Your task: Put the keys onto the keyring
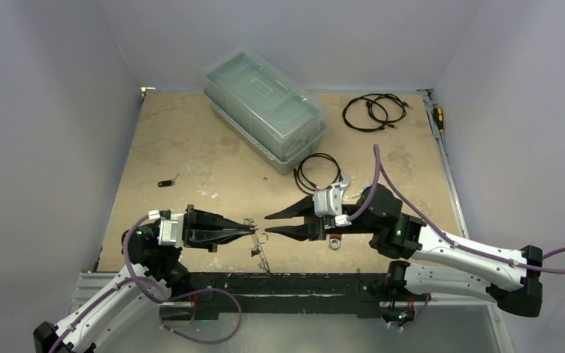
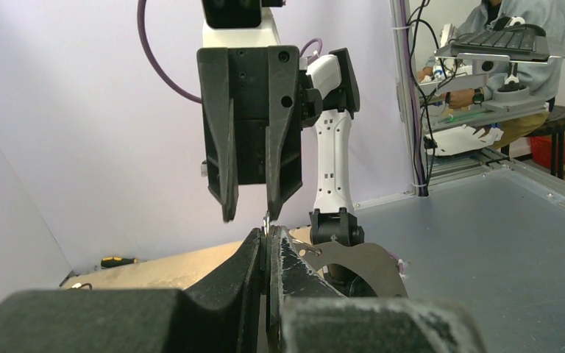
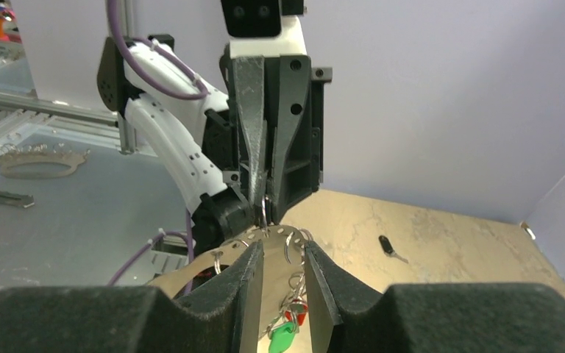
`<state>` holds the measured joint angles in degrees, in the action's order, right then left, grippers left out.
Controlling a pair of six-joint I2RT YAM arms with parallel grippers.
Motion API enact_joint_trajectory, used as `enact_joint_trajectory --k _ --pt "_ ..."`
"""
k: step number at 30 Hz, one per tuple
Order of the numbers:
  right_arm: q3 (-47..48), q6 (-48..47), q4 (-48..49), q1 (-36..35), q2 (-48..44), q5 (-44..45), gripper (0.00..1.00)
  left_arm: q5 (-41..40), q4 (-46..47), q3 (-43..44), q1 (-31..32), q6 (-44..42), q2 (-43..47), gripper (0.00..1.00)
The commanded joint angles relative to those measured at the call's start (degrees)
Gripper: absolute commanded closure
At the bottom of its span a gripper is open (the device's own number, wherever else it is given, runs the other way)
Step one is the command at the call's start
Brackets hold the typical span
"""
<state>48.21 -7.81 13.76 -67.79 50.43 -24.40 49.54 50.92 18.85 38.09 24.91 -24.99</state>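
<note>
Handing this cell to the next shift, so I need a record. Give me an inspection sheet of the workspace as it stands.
Surface: tan board, mottled.
Job's things: keyring held off the board; green-tagged key and red-tagged key hang below it; black-tagged key loose on the board.
Clutter: clear lidded box; screwdriver at the far right edge.
Grippers: left gripper shut on the keyring; right gripper open, facing it.
Cables: two black coils.
Surroundings: pale walls; seated person outside.
</note>
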Motion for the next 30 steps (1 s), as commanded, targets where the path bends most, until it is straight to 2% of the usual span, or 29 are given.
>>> enact_joint_trajectory --k 1,13,30 --pt "1.67 -1.02 1.44 0.2 1.82 2.33 0.71 -0.28 2.2 0.31 0.32 0.42 0.23 1.0" --pt "3.59 -3.74 -0.48 0.2 4.75 1.6 0.71 -0.39 2.45 0.2 0.31 0.6 0.03 1.0" --pt "5.23 -2.21 -1.19 0.2 5.72 -5.56 0.71 -1.6 0.93 0.28 0.18 -0.31 0.73 1.0"
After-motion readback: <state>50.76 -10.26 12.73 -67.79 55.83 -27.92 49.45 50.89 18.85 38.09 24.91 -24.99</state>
